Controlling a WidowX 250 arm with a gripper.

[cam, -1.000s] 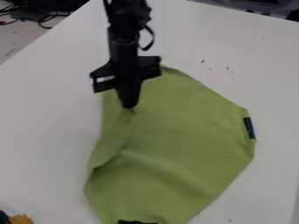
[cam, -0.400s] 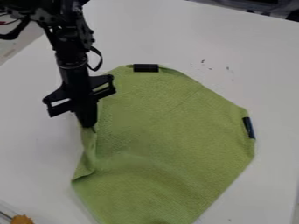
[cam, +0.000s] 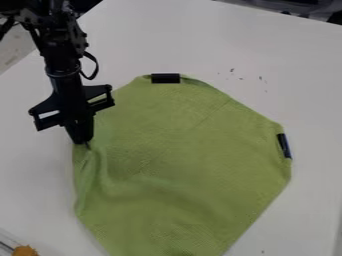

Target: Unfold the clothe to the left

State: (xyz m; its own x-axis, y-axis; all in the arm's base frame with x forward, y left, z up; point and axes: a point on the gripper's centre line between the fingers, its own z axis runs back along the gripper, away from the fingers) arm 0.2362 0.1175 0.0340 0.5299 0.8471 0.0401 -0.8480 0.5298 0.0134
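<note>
The green cloth [cam: 180, 160] lies spread over the middle of the white table, with dark clips or tabs on its top and right edges. Its left edge is creased and drawn up toward the gripper [cam: 83, 143], which points down at the cloth's left side. The fingertips are together, and a pinch of the cloth's left edge is held at them.
The white table [cam: 307, 90] extends around the cloth. An orange-brown object [cam: 25, 250] sits at the bottom left corner beside a clear edge. Small dark specks dot the table above the cloth, and dark equipment stands beyond its top right edge.
The gripper has moved left and slightly down, pulling the cloth's left edge along. The dark tab at the cloth's top has come out from behind the arm.
</note>
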